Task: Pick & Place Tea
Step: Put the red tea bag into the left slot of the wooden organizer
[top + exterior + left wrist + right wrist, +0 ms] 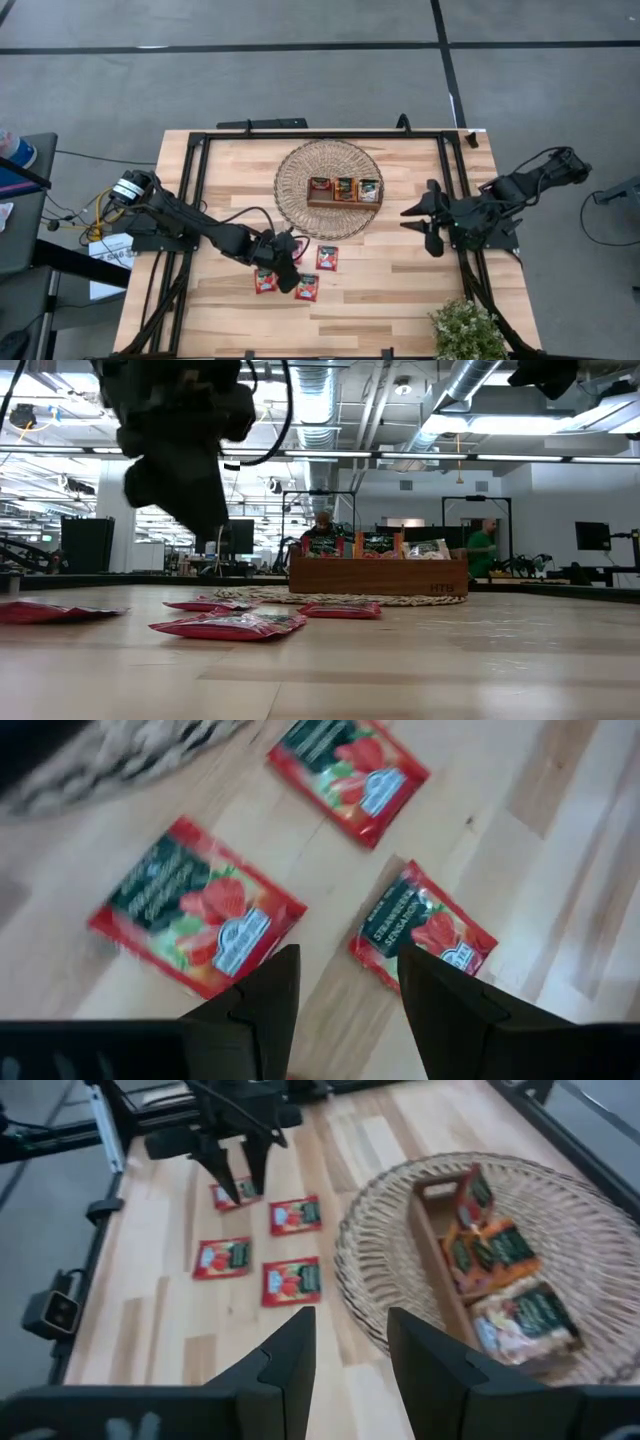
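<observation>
Several red tea sachets lie flat on the wooden table near its middle: one, one, one, one. My left gripper hangs open just above them, pointing steeply down, with three sachets ahead of its fingertips. It is the dark mass in the low view, clear of the table. A brown wooden tray with sachets standing in its three compartments rests on a round woven mat. My right gripper is open with nothing between its fingers, raised at the mat's right.
A black metal frame runs along the table's edges. A small green plant stands at the near right corner. Bare wood lies between the sachets and the plant. Beyond the table's far edge, people show in the room.
</observation>
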Motion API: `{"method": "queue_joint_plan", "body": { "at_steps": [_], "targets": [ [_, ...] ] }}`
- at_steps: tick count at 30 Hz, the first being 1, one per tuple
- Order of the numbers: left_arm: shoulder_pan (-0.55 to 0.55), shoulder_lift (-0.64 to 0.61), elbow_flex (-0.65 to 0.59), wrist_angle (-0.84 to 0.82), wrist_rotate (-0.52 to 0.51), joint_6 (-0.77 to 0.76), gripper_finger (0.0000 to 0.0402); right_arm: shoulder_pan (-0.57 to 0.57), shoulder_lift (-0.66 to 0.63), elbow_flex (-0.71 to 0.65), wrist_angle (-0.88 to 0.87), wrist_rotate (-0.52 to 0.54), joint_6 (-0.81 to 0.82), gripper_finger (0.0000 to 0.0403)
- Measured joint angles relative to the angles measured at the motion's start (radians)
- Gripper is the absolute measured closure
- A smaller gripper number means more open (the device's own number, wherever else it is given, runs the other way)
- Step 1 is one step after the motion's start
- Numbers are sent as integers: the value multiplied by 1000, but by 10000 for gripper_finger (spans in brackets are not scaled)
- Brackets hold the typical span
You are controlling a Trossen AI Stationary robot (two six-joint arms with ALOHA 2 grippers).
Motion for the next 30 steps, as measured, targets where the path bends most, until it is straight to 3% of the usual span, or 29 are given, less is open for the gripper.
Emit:
{"method": "queue_joint_plan", "body": {
  "at_steps": [8, 14, 19, 30],
  "targets": [
    [31, 0, 37, -102, -36, 271, 240, 30, 4, -8, 0, -2, -2, 285],
    [73, 0, 37, -175, -33, 345, 240, 30, 2, -8, 22, -2, -29, 285],
    [111, 0, 37, -175, -21, 415, 239, 29, 1, -8, 112, -2, -107, 285],
    [180, 41, 37, -153, 34, 545, 239, 22, 3, -8, 111, -2, -117, 285]
  ]
}}
